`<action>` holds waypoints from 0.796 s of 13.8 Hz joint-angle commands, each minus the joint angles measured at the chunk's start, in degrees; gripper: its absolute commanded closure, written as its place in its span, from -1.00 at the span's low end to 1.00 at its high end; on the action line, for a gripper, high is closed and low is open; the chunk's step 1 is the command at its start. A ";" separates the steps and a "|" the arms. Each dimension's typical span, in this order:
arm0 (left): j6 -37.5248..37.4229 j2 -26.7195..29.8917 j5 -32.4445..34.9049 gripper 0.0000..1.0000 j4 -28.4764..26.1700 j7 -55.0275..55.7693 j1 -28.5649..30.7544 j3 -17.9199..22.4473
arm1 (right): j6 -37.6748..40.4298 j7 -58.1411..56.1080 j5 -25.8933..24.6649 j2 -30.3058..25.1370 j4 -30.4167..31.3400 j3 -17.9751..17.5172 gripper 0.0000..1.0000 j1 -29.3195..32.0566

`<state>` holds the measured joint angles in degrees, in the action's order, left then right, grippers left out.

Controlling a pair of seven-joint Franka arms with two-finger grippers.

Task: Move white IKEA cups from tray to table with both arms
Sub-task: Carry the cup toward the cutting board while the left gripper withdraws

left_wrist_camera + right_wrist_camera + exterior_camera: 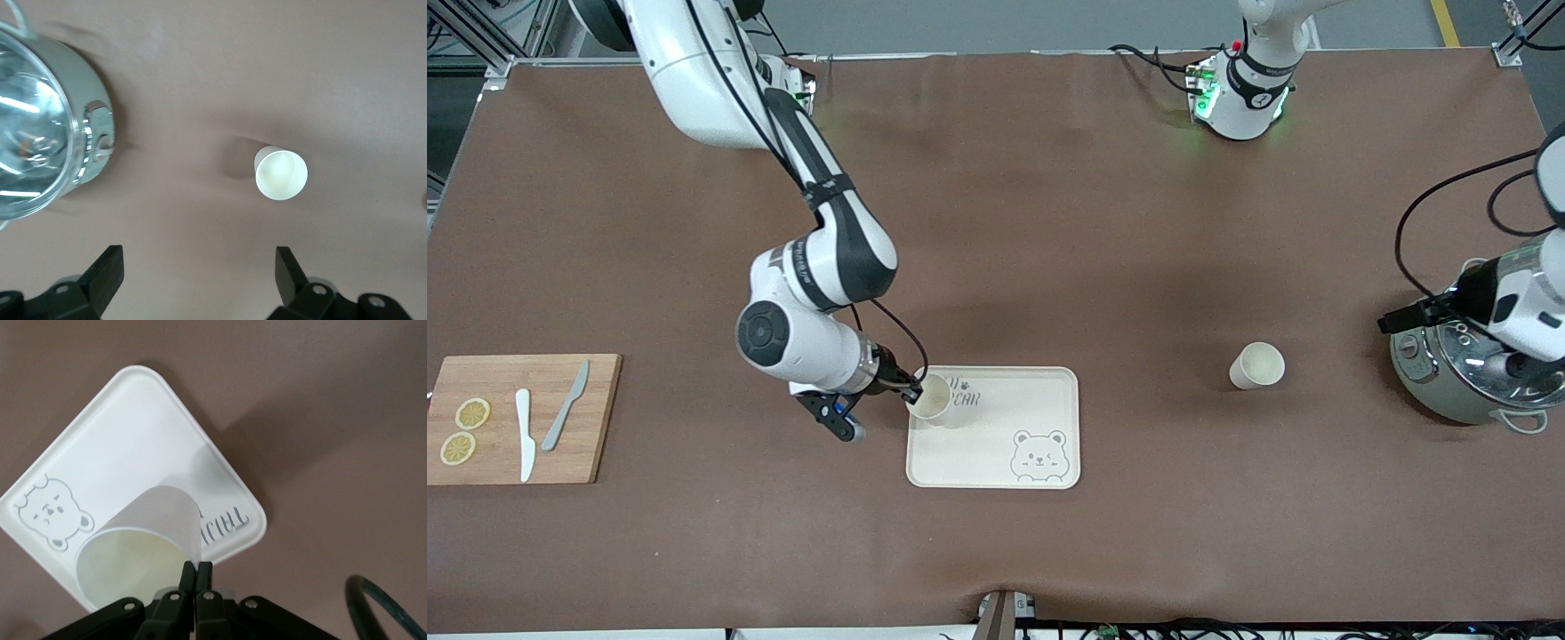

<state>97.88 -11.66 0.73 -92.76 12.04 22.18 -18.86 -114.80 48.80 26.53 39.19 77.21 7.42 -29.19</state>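
Note:
One white IKEA cup (934, 397) (143, 540) is at the bear-printed tray's (996, 444) (133, 433) corner toward the right arm's end. My right gripper (913, 391) (197, 568) is shut on its rim wall, one finger inside and one outside. I cannot tell whether the cup's base touches the tray. The other white cup (1257, 365) (281, 173) stands upright on the brown table between the tray and the pot. My left gripper (199, 252) hangs open and empty over the pot's edge, apart from that cup.
A grey-green pot with a glass lid (1432, 382) (40, 127) stands at the left arm's end. A wooden cutting board (520, 462) at the right arm's end carries two lemon slices (471, 413), a white knife (524, 434) and a grey knife (567, 404).

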 commanded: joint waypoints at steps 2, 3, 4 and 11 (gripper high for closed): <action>-7.43 3.21 3.91 -1.00 5.38 -3.76 0.06 -0.21 | 12.38 -6.84 -7.95 -7.44 2.22 -0.83 1.00 5.27; -7.62 3.66 4.10 -1.00 6.44 -4.12 0.05 -0.21 | 13.01 -9.66 -10.59 -10.07 5.47 -0.83 1.00 6.15; -8.40 3.92 4.10 -1.00 7.49 -4.30 0.05 -0.21 | 12.93 -13.34 -12.01 -12.88 9.41 -0.83 1.00 7.73; -16.32 9.46 3.05 -1.00 10.76 -4.13 0.14 -0.47 | 12.06 -42.78 -22.64 -29.24 30.26 -0.74 1.00 21.61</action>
<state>82.87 -5.01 3.55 -80.90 8.60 22.14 -19.06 -100.94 12.02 7.19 16.47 99.62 7.88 -11.12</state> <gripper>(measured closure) 0.000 0.982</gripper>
